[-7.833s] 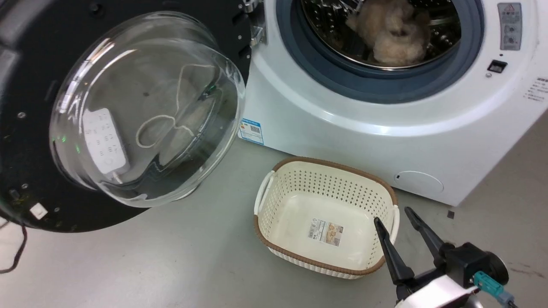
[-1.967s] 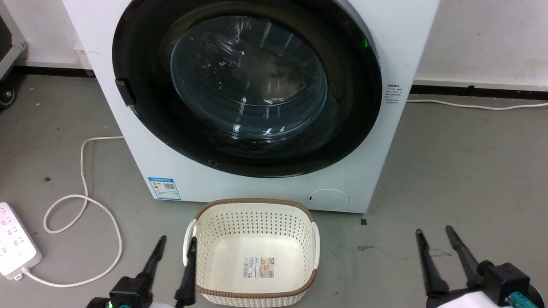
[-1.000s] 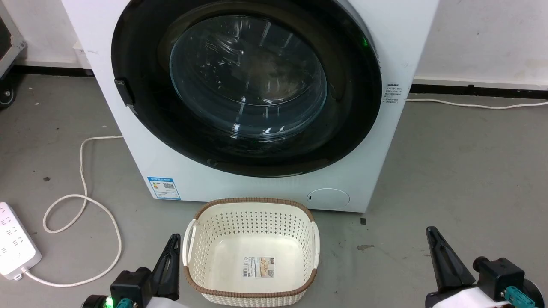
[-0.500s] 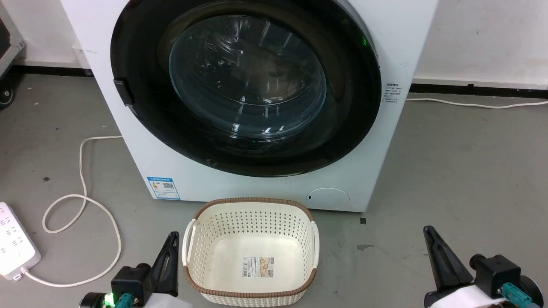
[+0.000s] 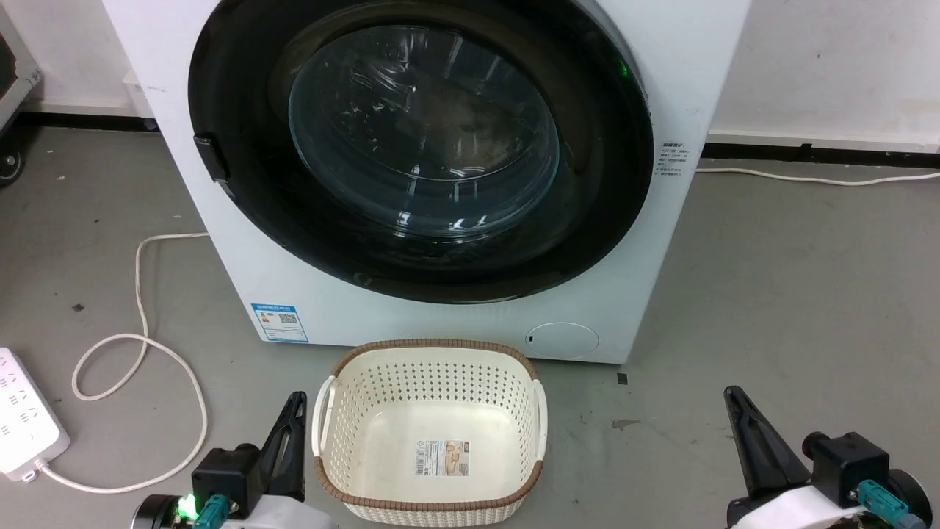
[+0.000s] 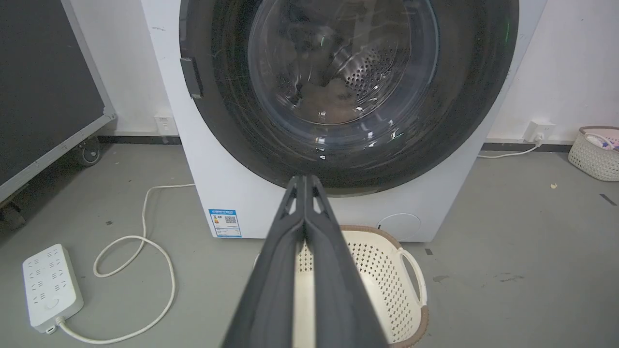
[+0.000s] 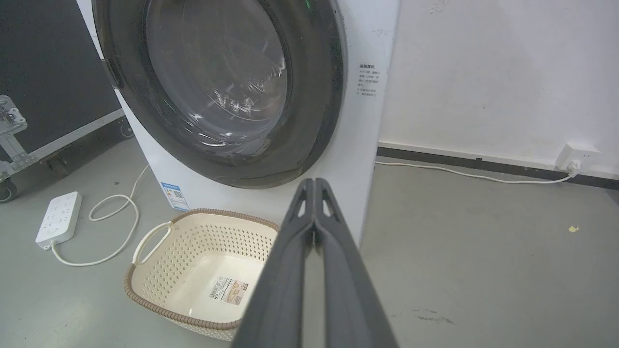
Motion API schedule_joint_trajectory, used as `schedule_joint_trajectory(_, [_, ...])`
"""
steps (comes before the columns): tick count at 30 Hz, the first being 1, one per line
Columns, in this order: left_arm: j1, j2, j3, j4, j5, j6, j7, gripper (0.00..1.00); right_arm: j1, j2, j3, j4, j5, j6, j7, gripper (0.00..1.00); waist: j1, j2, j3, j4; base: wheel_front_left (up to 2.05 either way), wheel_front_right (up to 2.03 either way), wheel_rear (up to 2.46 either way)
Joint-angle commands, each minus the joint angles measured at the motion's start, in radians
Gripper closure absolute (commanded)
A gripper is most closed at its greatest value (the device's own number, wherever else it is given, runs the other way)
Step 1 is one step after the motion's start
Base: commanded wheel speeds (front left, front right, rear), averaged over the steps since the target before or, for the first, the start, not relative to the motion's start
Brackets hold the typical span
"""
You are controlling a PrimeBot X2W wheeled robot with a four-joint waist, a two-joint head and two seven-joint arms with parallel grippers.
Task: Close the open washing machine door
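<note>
Washing machine door (image 5: 422,147) is shut flush against the front of the washing machine (image 5: 411,323). Its black frame covers the porthole, with a small black tab on the frame's left edge. Through the glass, the left wrist view shows the perforated drum (image 6: 372,72) and a beige lump of laundry (image 6: 329,94) inside.

Left claw (image 5: 297,400) is closed, fingers pressed together and holding nothing. It's low at lower left, just beside the left handle of the cream basket (image 5: 433,344). Right claw (image 5: 731,397) is also closed and empty, at lower right, well apart from basket and machine. Neither claw touches the door.

Basket sits on the grey floor (image 5: 793,308) right in front of the machine, label stuck to its bottom. White power strip (image 5: 22,422) and looped cord (image 5: 139,283) lie on the floor to the left.
</note>
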Motion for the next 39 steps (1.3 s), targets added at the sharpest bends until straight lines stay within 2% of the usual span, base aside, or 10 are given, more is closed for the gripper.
schedule_joint_trajectory(1, [-0.013,-0.001,0.002,-0.008,0.010,0.006,0.007,1.00,-0.019,0.004,0.000,-0.009,-0.009,0.000,0.005,1.00,-0.0001,-0.0001,0.000,0.000,0.00,0.00,0.00])
schedule_joint_trajectory(39, [-0.034,-0.002,0.013,-0.051,0.050,0.039,0.093,1.00,-0.038,0.007,0.003,-0.047,-0.050,-0.001,0.082,1.00,-0.0001,-0.0001,0.003,-0.004,0.00,0.00,0.00])
